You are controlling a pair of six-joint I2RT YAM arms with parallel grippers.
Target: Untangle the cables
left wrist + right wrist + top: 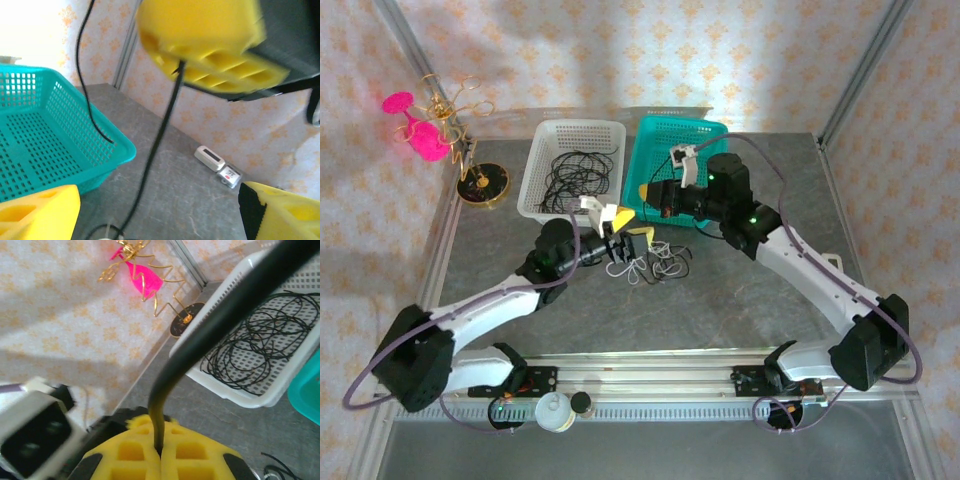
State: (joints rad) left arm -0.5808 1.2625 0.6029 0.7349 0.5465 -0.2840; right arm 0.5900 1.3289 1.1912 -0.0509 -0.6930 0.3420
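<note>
Two arms reach over the desk (620, 320), and two baskets stand at its far side: a white basket (532, 182) on the left and a teal basket (700, 135) just right of it. The cables (655, 262), two in all, lie in one small loose tangle on the desk just near of the baskets, between the arms.

The black cable (161, 140) climbs out of the tangle to the right gripper (159, 452), whose yellow fingers are clenched on it. The whitish cable (638, 272) lies curled on the desk at the tangle's left side. The left gripper (628, 228) hangs over the tangle, released, its fingers (35, 210) wide apart with the black cable running between them.

The white basket holds a heap of black cords (575, 175), too overlapped to count. Another black strand (85, 85) hangs over the teal basket, its top cut off; I cannot tell whether it is the same cable. Two small white devices (210, 157) lie on the desk to the right, too small to identify.
</note>
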